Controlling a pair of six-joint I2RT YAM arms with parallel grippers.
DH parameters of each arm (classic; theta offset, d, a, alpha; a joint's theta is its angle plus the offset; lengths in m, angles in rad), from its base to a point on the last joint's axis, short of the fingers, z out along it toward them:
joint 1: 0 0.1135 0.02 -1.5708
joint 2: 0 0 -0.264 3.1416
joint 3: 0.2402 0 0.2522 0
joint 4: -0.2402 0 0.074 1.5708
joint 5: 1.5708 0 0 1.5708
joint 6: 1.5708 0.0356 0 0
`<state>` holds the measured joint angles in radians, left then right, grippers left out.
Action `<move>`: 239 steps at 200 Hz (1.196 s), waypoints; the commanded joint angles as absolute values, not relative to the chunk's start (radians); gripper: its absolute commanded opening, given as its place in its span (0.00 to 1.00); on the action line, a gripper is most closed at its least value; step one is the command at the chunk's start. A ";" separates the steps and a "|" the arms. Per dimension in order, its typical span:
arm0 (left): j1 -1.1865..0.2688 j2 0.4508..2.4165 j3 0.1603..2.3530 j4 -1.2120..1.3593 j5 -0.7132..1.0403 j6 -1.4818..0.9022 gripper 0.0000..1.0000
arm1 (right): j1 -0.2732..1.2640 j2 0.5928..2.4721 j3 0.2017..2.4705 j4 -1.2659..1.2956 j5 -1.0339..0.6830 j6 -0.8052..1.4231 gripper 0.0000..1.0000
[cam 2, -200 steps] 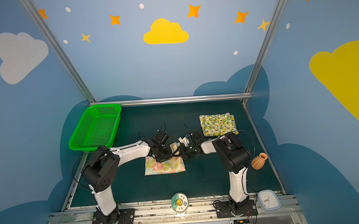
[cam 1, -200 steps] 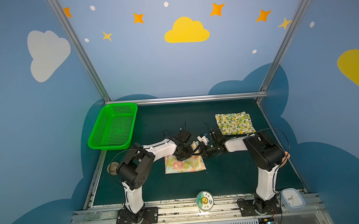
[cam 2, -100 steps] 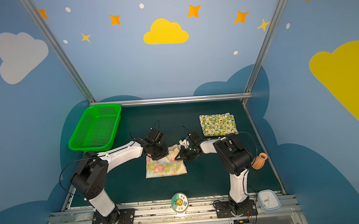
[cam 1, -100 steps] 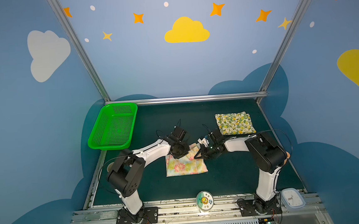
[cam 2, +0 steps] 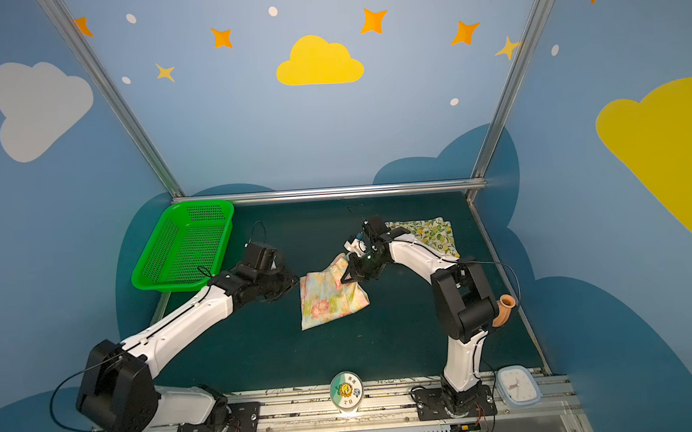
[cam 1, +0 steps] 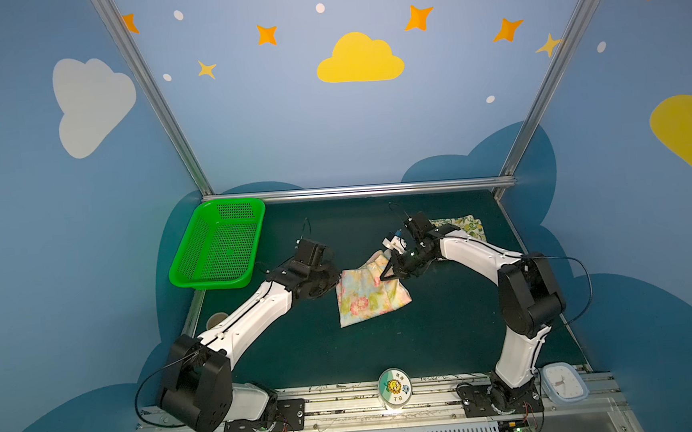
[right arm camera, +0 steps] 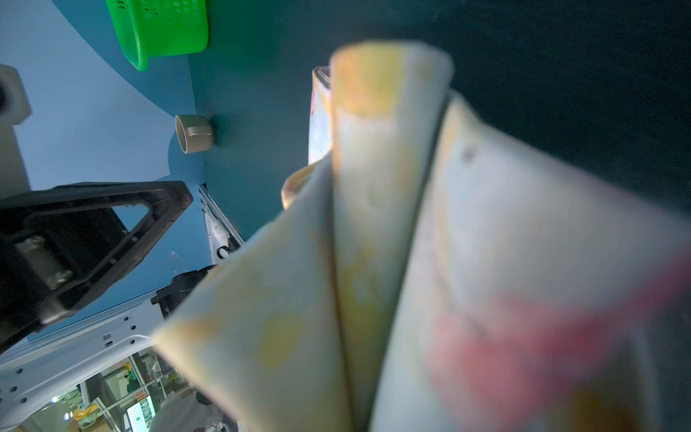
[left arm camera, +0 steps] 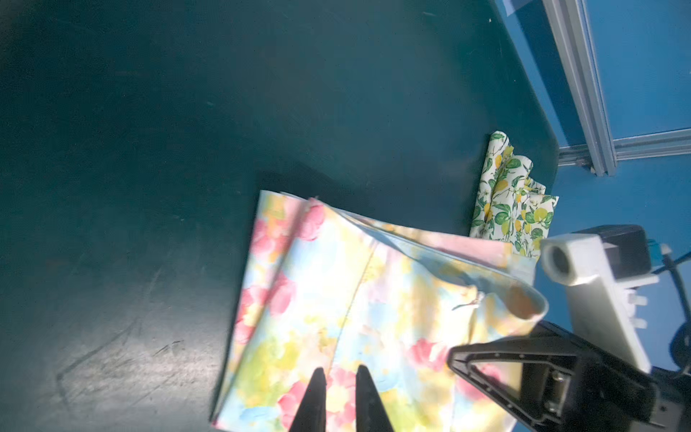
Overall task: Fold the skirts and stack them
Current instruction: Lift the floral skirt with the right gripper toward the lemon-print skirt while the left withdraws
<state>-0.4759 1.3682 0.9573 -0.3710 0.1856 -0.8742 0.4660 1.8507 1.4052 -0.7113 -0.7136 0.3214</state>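
Note:
The pale yellow skirt with pink flowers (cam 1: pixel 368 296) (cam 2: pixel 329 299) lies folded in the middle of the green mat. Its far right corner is lifted and bunched in my right gripper (cam 1: pixel 383 277) (cam 2: pixel 344 281), which is shut on it. In the right wrist view the cloth (right arm camera: pixel 374 224) fans out and hides the fingers. My left gripper (cam 1: pixel 338 283) (left arm camera: pixel 341 372) is at the skirt's left edge, its tips nearly together with nothing between them. The lemon skirt (cam 1: pixel 468 225) (cam 2: pixel 429 232) (left arm camera: pixel 508 194) lies folded at the back right, behind the right arm.
A green mesh basket (cam 1: pixel 217 251) stands at the back left. A beige cup (cam 1: pixel 217 320) sits at the mat's left edge. A round tin (cam 1: pixel 394 389) and a white clock (cam 1: pixel 564 381) sit on the front rail, and a terracotta vase (cam 2: pixel 505 308) stands by the right arm.
My right gripper has shut on the floral skirt's far right corner and raised it. My left gripper has moved from over the skirt to its left edge. The skirt has turned slightly.

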 commanded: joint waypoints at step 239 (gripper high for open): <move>-0.396 1.434 1.062 -0.388 0.244 -0.817 0.19 | 0.109 2.251 2.349 -1.466 -0.969 -0.181 0.00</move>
